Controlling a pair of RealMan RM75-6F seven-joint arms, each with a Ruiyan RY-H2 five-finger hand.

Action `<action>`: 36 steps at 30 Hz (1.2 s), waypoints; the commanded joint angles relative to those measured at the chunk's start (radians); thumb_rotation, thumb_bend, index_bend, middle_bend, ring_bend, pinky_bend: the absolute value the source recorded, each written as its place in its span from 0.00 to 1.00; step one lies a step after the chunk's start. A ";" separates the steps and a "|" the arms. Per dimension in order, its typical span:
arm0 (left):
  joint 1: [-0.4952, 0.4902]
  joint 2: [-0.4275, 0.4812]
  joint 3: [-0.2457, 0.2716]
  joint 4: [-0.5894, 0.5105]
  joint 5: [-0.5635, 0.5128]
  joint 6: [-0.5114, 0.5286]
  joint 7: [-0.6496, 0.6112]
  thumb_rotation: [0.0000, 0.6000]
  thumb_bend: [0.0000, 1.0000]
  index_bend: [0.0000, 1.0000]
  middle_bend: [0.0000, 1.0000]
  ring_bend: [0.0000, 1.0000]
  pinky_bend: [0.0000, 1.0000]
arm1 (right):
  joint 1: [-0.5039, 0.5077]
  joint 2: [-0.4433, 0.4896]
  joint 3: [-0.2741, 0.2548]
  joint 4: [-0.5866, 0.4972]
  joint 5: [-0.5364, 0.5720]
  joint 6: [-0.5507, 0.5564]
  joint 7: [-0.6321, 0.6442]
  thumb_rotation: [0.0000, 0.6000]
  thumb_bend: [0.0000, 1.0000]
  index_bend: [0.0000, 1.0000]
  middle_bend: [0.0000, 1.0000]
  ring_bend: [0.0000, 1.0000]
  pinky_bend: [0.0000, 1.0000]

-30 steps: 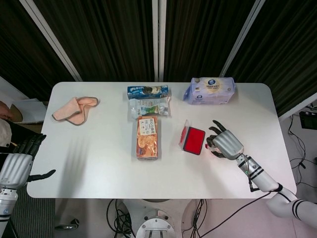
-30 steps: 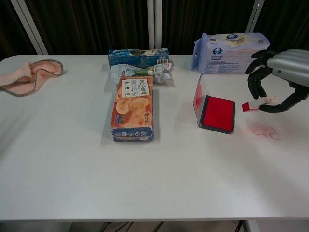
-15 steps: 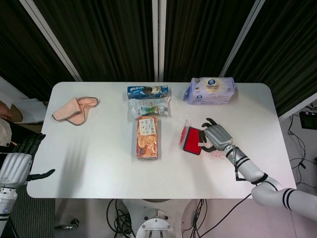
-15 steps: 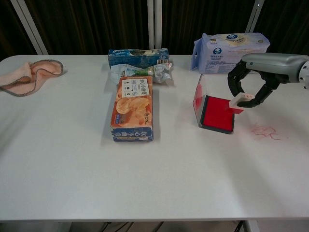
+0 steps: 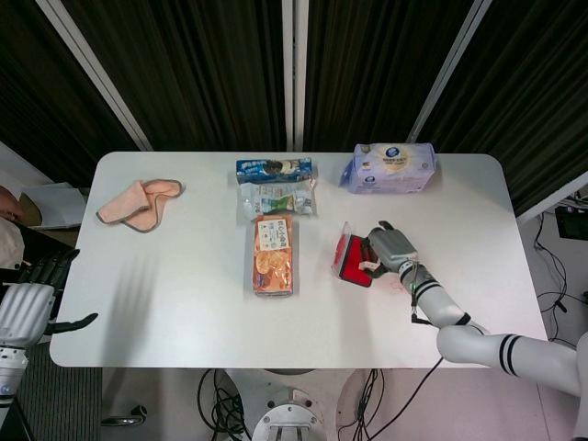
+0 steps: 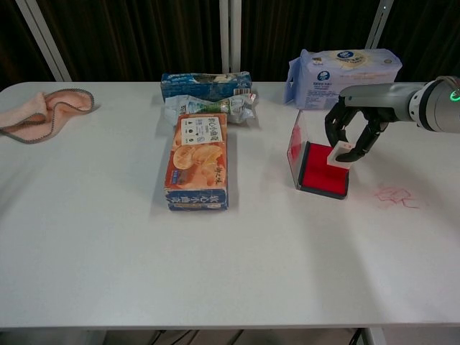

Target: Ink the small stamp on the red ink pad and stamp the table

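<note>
While the left hand (image 5: 28,308) is hanging off the table's (image 6: 215,273) left edge, fingers apart and holding nothing, everything else is sitting further right. A pink cloth (image 6: 37,111) is lying at the far left corner. A blue snack pack (image 6: 205,83) and a crumpled wrapper (image 6: 208,106) are lying at the back centre, with an orange snack box (image 6: 198,161) just in front of them. The red ink pad (image 6: 323,169) is sitting right of centre, its clear lid (image 6: 295,144) standing open on the left side. The right hand (image 6: 356,122) is hovering over the pad, fingers curled down, pinching the small stamp (image 6: 340,154) at the pad's right part; contact with the ink is unclear. A tissue pack (image 6: 343,70) is sitting behind. Red smudges (image 6: 394,195) are showing on the table right of the pad.
</note>
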 commanded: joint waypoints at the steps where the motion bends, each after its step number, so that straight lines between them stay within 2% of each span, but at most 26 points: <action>1: 0.001 0.000 0.000 0.004 -0.001 0.000 -0.004 0.74 0.01 0.01 0.07 0.08 0.18 | 0.052 -0.020 -0.023 -0.008 0.100 0.001 -0.063 1.00 0.42 0.74 0.62 0.19 0.00; 21: -0.005 0.000 0.002 0.014 -0.011 -0.020 -0.025 0.74 0.01 0.01 0.07 0.08 0.18 | 0.137 -0.071 -0.069 0.028 0.270 0.037 -0.140 1.00 0.45 0.74 0.62 0.19 0.00; 31: -0.004 -0.001 0.001 0.022 -0.013 -0.019 -0.031 0.74 0.01 0.01 0.07 0.08 0.18 | 0.141 -0.091 -0.079 0.059 0.275 0.035 -0.138 1.00 0.47 0.74 0.62 0.19 0.00; 36: -0.003 0.001 0.001 0.018 -0.010 -0.015 -0.028 0.74 0.01 0.01 0.07 0.08 0.18 | 0.127 -0.058 -0.059 0.013 0.237 0.049 -0.105 1.00 0.47 0.74 0.62 0.19 0.00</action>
